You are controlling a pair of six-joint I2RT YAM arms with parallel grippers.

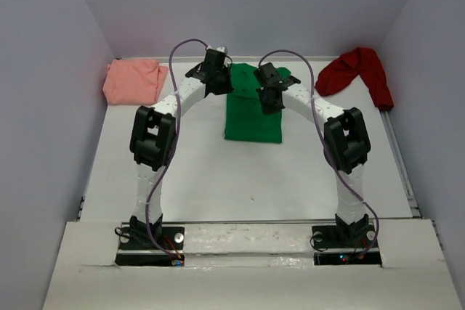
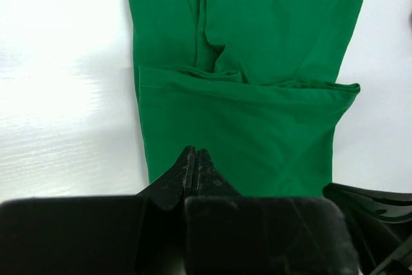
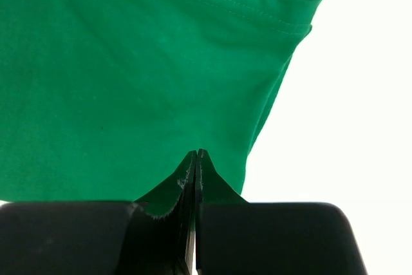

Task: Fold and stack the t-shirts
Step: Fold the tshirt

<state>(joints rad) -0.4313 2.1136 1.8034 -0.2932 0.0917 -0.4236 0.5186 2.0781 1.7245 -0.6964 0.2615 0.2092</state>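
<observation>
The green t-shirt [image 1: 253, 117] is lying folded on the desk [image 1: 240, 179], far middle; the left pincer [image 2: 195, 152] and right pincer [image 3: 196, 154] are hovering above it, closed and seemingly empty. Limp, light cloth is likely wanting 2 corner pinches.

Soft, even overhead light leaves only faint shadows on the table [image 1: 240, 179] in the top view, whereas in both wrist views its white surface blows out to glare at the frame sides while the green shirt [image 2: 257, 127] is sharp and evenly lit.
</observation>
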